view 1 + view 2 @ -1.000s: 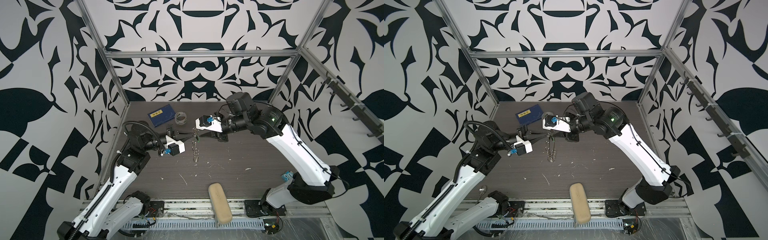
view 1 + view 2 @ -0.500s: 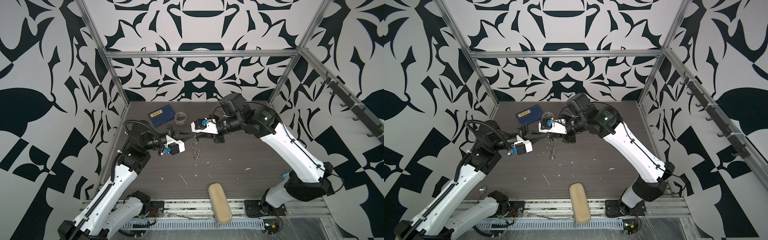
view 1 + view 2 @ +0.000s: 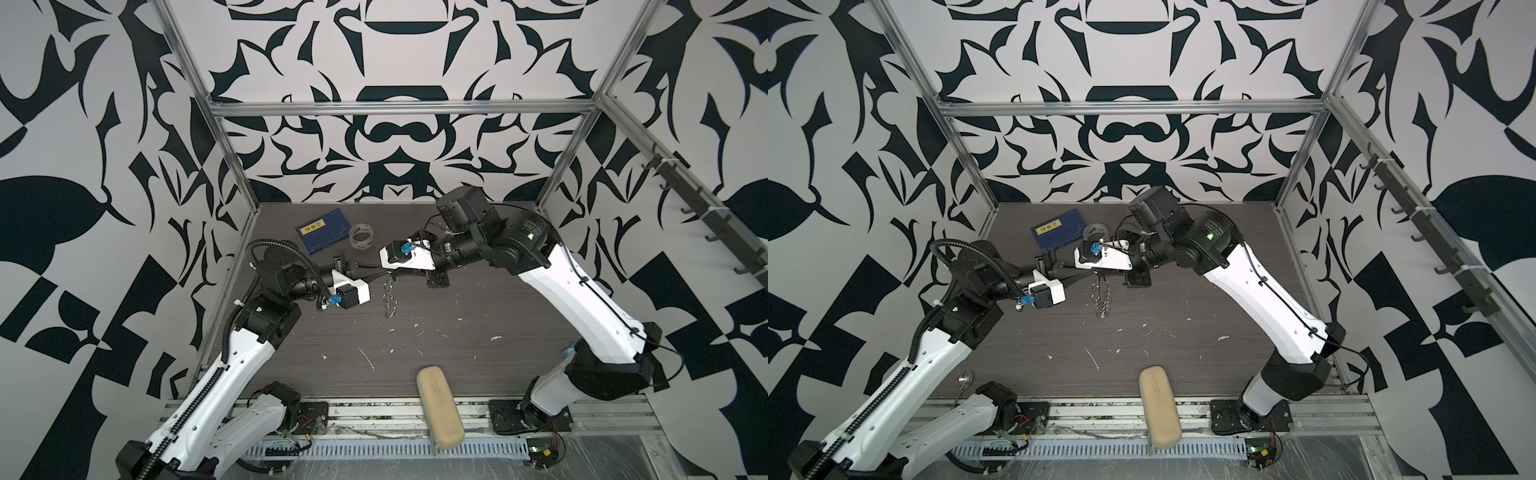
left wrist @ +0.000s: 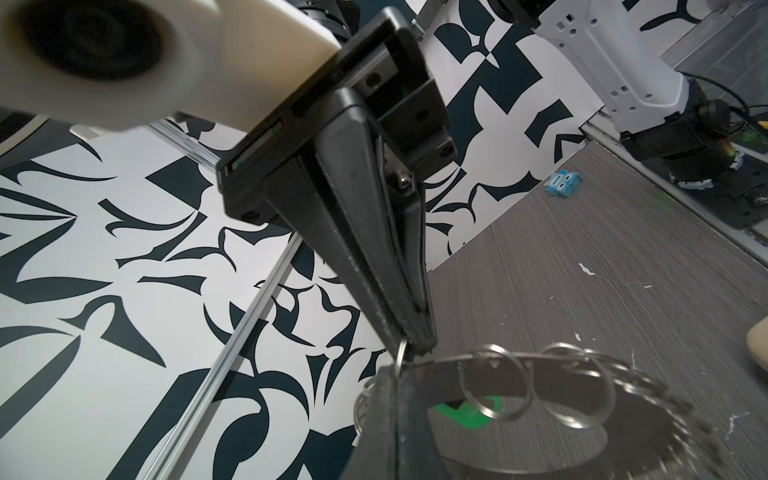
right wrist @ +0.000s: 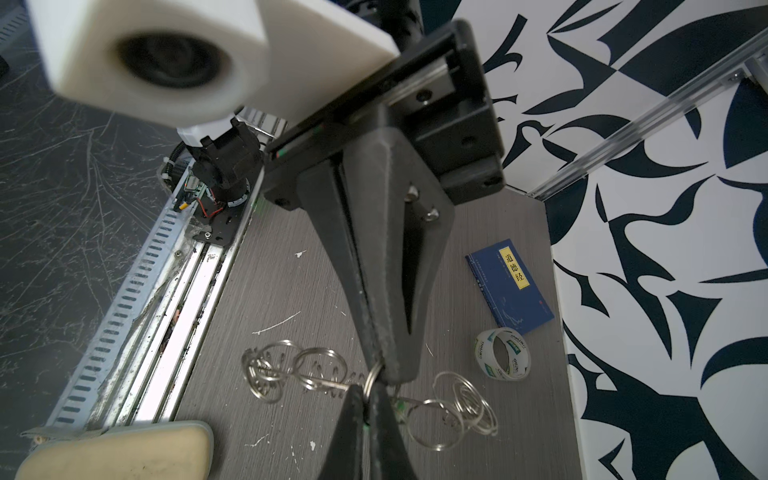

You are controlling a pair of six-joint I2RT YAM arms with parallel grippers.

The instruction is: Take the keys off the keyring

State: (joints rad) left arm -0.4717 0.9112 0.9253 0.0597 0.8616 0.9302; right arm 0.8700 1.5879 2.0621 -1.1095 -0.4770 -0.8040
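Your left arm (image 3: pixel 249 357) is reaching in from the front left corner. It is bending at the elbow and pointing the left fingers (image 5: pixel 386 249) to the right, toward the middle of the worktop (image 3: pixel 457 353). Your right arm (image 3: pixel 582 299) is rising from the front right, leaning over near the back, and pointing the right fingers (image 4: pixel 361 249) to the left. The two tips are meeting nose to nose.

Both pairs of fingers are closed. They are pinching the keyring (image 4: pixel 494 376) at one spot on its rim, among the small wire loops (image 5: pixel 266 370). The keyring is hanging down from that pinch over the worktop. You cannot tell if its low end is touching. The green key (image 4: pixel 465 411) is showing through the ring's hole, close to the left fingers.

The book (image 3: pixel 322 235) and the tape (image 3: pixel 360 237) are lying by the back wall (image 3: pixel 395 158), just behind the fingers. The tan case (image 3: pixel 440 409) is lying across the front edge, well apart. The worktop in front of the keyring and under the right arm is lying open, with small white scraps (image 3: pixel 368 359) on it. The left wall (image 3: pixel 124 249) is standing close to your left elbow.
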